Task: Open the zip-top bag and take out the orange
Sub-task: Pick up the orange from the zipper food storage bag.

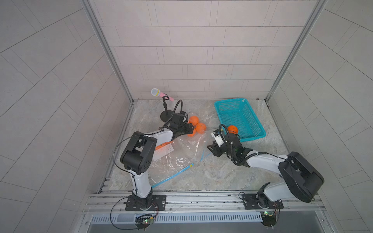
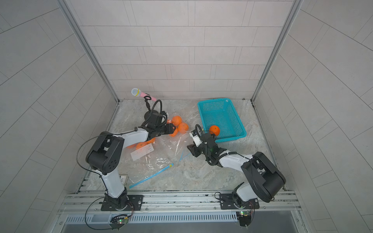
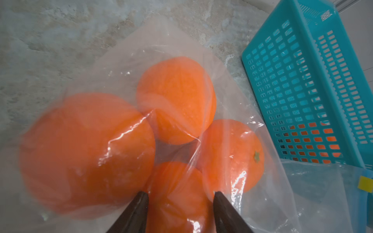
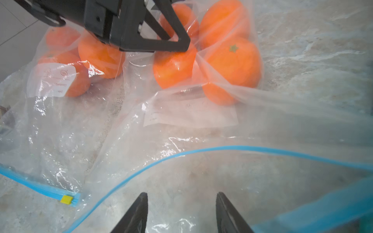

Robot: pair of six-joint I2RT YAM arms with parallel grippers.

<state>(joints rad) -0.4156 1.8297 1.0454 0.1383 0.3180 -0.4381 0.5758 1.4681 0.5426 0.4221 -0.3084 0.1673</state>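
Note:
A clear zip-top bag lies mid-table with several oranges bunched at its far end. My left gripper is pressed down there, jaws either side of one orange but not shut on it; in both top views it covers that fruit. The bag's blue zip gapes toward my right gripper, whose jaws stand apart low over the film at the mouth, with nothing pinched. In a top view the right gripper sits beside the blue zip edge.
A teal basket at the back right holds one orange. A second clear bag with oranges, a white label and a blue zip with yellow slider lies under the left arm. A pink toy microphone on a stand is behind.

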